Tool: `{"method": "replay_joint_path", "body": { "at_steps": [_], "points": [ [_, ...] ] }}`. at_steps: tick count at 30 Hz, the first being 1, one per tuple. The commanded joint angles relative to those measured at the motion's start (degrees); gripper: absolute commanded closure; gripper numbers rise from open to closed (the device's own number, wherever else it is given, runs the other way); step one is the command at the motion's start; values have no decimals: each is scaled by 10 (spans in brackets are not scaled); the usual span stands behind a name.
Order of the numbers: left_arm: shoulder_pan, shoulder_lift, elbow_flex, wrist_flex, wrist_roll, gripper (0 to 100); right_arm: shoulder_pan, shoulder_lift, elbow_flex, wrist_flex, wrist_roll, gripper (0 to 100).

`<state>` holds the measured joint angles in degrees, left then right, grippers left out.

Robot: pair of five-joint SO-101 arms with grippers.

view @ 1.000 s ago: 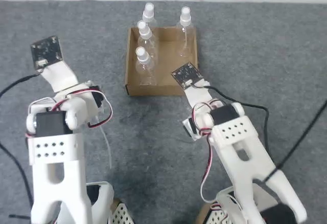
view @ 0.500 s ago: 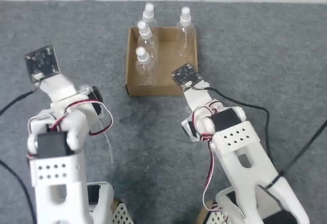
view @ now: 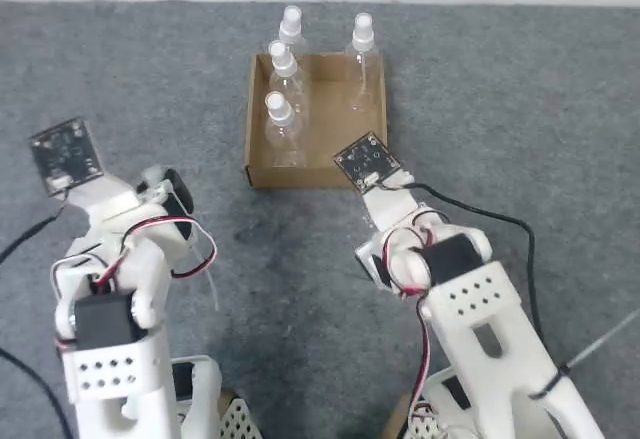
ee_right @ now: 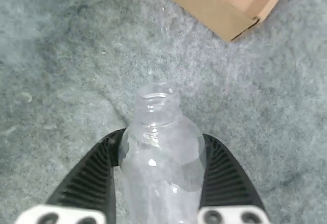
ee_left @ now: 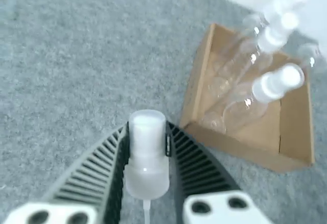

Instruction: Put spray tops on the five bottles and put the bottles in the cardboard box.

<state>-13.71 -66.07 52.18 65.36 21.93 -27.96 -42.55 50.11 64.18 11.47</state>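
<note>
Presently, both arms are bent forward over the grey carpet point(view: 500, 89), wrists pitched down.

Left arm point(view: 110, 289): it stands on the left side, and its wrist camera board point(view: 66, 155) sits well apart from the cardboard box point(view: 330, 134), off its left wall. The left gripper point(ee_left: 147, 132) is clamped on a white spray top point(ee_left: 146, 152), with one ribbed finger pressing on each side of the cap. The nozzle end projects past the fingertips. A thin dip tube point(view: 212, 294) trails from the cap back toward the arm base.

Right arm point(view: 450, 279): its wrist camera board point(view: 364, 160) overlaps the box's near right corner in the high view. The right gripper point(ee_right: 162, 138) is closed around the shoulder of a clear, uncapped bottle point(ee_right: 161, 157). The open threaded neck points away from the wrist, over bare carpet just short of the box corner.

Cardboard box: four capped bottles stand upright inside. Three form a column along the left wall: the nearest point(view: 285, 129), the middle one point(view: 287, 74) and the farthest point(view: 292, 27). The fourth point(view: 362, 54) stands at the far right corner.
</note>
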Motion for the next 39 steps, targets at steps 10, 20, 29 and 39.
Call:
{"method": "replay_joint_path", "body": {
  "at_steps": [10, 20, 29, 39],
  "points": [
    [-8, -136, 44, -38, 63, 991, -37, -80, 11, -3, -6, 958],
    [-4, -272, 136, -109, 76, 991, -37, -174, 52, -8, -6, 958],
    [-4, -385, 187, -109, 184, 991, -89, -231, 141, -122, -6, 957],
    [-4, -384, 191, -109, 229, 990, -89, -234, 155, -138, -6, 957]
  ]
}}
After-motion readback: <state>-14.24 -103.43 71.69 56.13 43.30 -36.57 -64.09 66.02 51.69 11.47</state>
